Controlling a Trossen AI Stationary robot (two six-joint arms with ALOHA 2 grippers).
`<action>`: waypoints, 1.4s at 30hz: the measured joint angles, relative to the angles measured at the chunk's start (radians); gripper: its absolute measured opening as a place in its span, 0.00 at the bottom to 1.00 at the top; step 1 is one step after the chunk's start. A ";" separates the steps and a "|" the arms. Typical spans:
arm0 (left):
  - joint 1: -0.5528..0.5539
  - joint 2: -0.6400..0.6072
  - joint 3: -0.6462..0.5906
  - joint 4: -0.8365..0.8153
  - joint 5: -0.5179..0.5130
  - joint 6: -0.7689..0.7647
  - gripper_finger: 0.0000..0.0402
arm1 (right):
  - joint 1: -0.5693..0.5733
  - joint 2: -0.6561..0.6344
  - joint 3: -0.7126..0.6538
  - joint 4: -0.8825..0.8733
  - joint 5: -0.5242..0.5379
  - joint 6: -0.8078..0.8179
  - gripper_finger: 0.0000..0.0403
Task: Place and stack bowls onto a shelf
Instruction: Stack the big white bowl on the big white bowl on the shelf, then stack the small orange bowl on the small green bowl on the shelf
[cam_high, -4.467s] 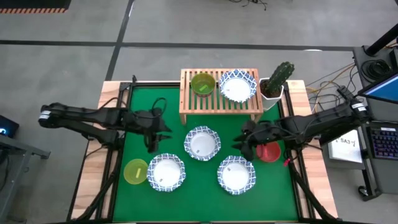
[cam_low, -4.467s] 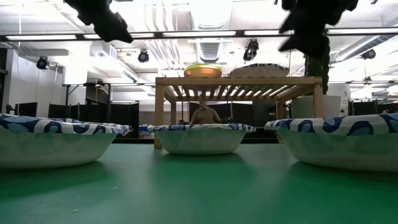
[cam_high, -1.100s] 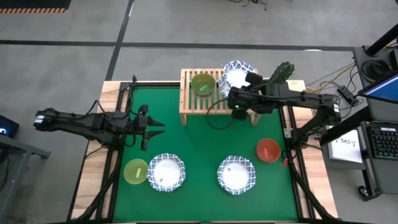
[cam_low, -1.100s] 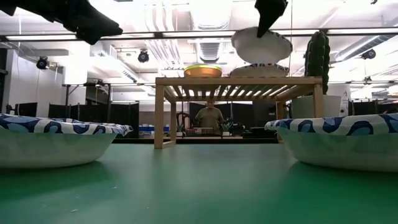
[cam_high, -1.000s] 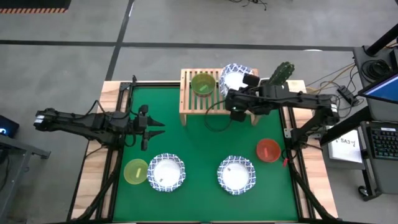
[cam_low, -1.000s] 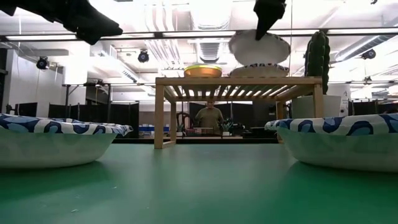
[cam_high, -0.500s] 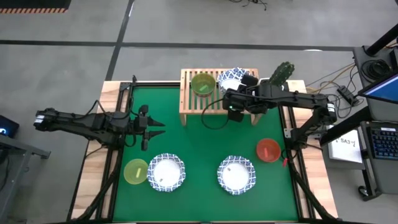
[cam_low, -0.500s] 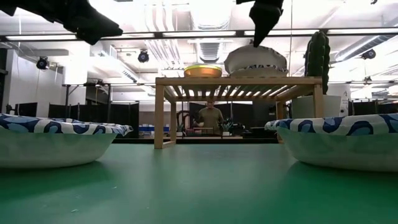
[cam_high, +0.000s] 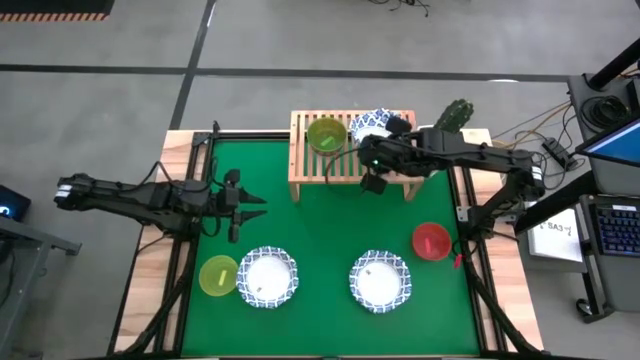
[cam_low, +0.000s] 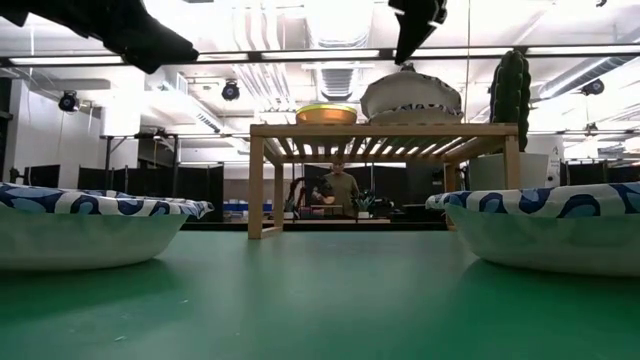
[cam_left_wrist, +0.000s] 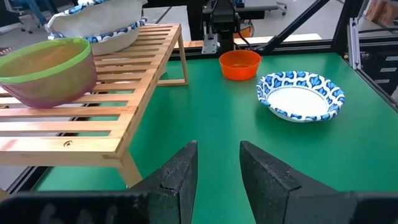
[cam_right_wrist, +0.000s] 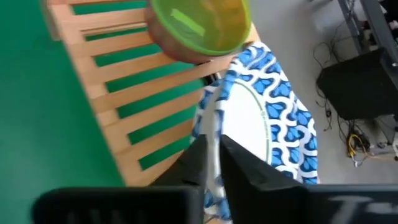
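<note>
Stacking step: right pincer (cam_right_wrist: 211, 163) clamped on the rim of a blue-patterned bowl (cam_right_wrist: 264, 124) seated on the shelf (cam_high: 310, 165) stack beside the green bowl (cam_high: 326, 133); next, release and lift clear.

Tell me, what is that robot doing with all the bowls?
It is putting bowls on the wooden shelf. The right pincer pinches the rim of a blue-patterned bowl, set on another one beside the green bowl. The left pincer waits open over the mat. Two patterned bowls, a yellow bowl and a red bowl remain below.
</note>
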 joint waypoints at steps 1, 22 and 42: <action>0.000 0.003 0.000 0.000 0.000 0.000 0.25 | -0.007 0.000 -0.006 0.009 0.001 -0.008 0.04; 0.000 0.016 0.000 0.000 0.000 0.000 0.25 | -0.031 0.000 -0.101 0.133 -0.004 -0.004 0.02; 0.000 0.017 -0.001 -0.001 0.000 0.000 0.25 | -0.050 -0.016 -0.142 0.184 -0.007 -0.016 0.02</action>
